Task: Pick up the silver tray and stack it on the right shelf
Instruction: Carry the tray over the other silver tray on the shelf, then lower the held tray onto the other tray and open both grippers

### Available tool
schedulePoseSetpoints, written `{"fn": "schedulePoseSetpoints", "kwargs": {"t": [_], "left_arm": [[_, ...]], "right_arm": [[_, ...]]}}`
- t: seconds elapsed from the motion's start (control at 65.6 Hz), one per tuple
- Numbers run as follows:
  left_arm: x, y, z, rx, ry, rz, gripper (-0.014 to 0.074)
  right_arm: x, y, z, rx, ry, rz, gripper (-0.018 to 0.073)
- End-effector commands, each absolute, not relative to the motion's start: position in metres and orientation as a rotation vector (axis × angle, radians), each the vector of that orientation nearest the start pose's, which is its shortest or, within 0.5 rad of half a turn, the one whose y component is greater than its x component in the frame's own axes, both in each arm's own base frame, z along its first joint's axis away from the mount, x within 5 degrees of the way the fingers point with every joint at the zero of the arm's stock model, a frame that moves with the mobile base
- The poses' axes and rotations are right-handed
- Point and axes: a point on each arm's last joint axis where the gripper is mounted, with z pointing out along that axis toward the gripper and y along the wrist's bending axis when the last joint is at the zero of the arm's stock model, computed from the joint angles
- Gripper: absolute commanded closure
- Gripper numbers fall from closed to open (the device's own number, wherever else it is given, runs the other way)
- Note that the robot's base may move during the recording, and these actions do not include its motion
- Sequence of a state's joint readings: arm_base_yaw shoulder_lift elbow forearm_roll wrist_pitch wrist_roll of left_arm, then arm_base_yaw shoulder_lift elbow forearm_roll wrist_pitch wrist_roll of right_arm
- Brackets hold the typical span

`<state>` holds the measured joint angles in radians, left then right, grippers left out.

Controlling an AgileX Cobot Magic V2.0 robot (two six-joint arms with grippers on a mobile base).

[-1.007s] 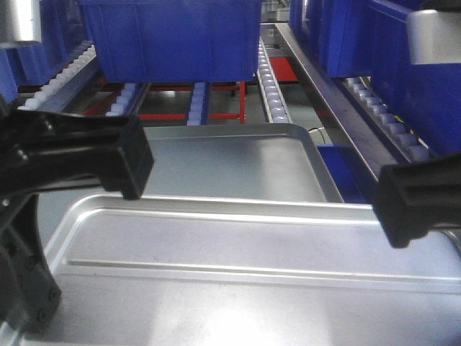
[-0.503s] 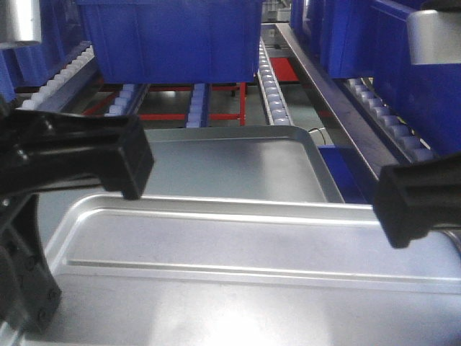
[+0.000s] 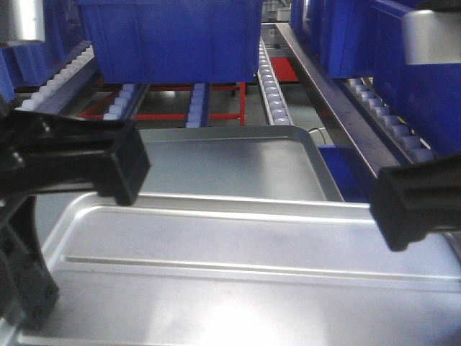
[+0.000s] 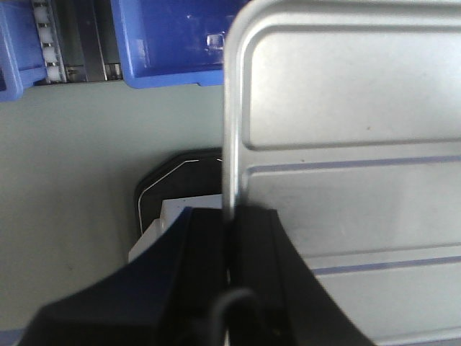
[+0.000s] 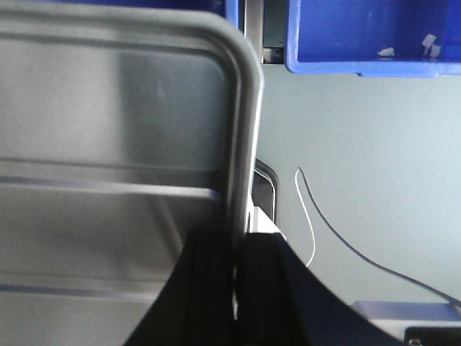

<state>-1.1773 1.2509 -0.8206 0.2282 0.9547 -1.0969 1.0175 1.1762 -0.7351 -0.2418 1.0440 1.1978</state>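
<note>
Left gripper (image 4: 231, 231): pressed onto the silver tray's (image 3: 252, 245) left edge. The raised rim runs straight into the slit between the two black fingers, one inside the rim and one outside.
Right gripper (image 5: 236, 268): same pinch on the opposite edge, just below the rounded corner, with the rim clamped between the fingers.
Silver tray: held between both grippers and filling the lower half of the front view, roughly level. One long ridge (image 3: 252, 269) shows across its floor in the front view; the left wrist view shows two.
Far rim of silver tray: overlaps the near edge of the grey tray (image 3: 230, 162) in the picture. Whether they touch, cannot tell.
Grey tray: plain floor, duller, at mid-frame just before the roller lanes.
Right shelf (image 3: 271, 90): in the upper half of the frame, with lanes of white rollers running away from the camera. Red crossbars (image 3: 180, 115) sit below, and a metal rail (image 3: 338, 108) slants to the right.
Blue bin (image 3: 173, 36): on the rollers, top centre. More blue bins (image 3: 403, 65) are at upper right.
Below the tray, wrist views: pale green floor (image 5: 360, 158), with a thin pale cable (image 5: 311, 216) lying on it.
</note>
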Motion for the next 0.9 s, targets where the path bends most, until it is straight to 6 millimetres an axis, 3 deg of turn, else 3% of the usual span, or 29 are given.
{"fn": "schedulePoseSetpoints", "kwargs": {"t": [0.0,0.229,0.397,0.641,0.885], "left_arm": [[0.105,-0.183,0.264,0.314,2.787,-0.147,0.0696],[0.137,-0.177,0.267,0.301,2.728,-0.298,0.0696],[0.163,-0.163,0.270,0.292,2.673,-0.358,0.0696],[0.203,-0.138,0.267,0.229,2.598,-0.372,0.0696],[0.247,-0.138,0.254,0.239,2.622,-0.373,0.0696]], "right_arm": [[0.123,0.145,0.258,0.005,2.780,0.067,0.0490],[0.152,0.159,0.276,0.010,2.677,0.228,0.0490],[0.189,0.174,0.283,-0.005,2.603,0.285,0.0490],[0.251,0.193,0.280,-0.008,2.560,0.261,0.0491],[0.298,0.200,0.273,0.083,2.557,0.279,0.0491]]}}
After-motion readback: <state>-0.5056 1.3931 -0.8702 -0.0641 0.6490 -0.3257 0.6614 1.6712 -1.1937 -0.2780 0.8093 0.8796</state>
